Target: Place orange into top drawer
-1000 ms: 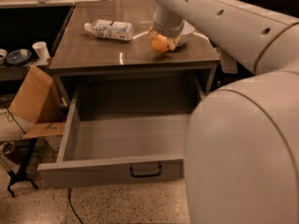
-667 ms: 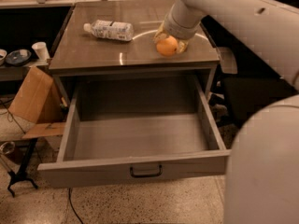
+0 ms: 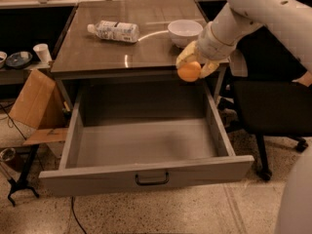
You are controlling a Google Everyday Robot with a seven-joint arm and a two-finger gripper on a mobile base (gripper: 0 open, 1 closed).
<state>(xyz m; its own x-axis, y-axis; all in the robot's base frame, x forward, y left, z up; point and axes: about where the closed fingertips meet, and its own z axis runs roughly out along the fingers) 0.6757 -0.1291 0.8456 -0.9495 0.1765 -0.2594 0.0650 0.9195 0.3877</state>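
My gripper [image 3: 191, 66] is shut on the orange [image 3: 188, 71], a small round orange fruit. It holds the fruit in the air at the front right edge of the tabletop, above the back right part of the open top drawer [image 3: 146, 143]. The drawer is wide, deep and grey, pulled fully out, with a dark handle [image 3: 151, 180] on its front panel. Nothing shows inside it. My white arm comes in from the upper right.
On the table [image 3: 97, 57] lie a plastic bottle [image 3: 113, 31] on its side and a white bowl [image 3: 185, 32]. A black chair [image 3: 270, 106] stands right of the drawer. A cardboard piece [image 3: 34, 101] and a low shelf with a cup [image 3: 42, 53] stand at the left.
My gripper has lifted the orange off the tabletop and carried it forward past the table's front edge, over the drawer. The white bowl behind it has come into full sight.
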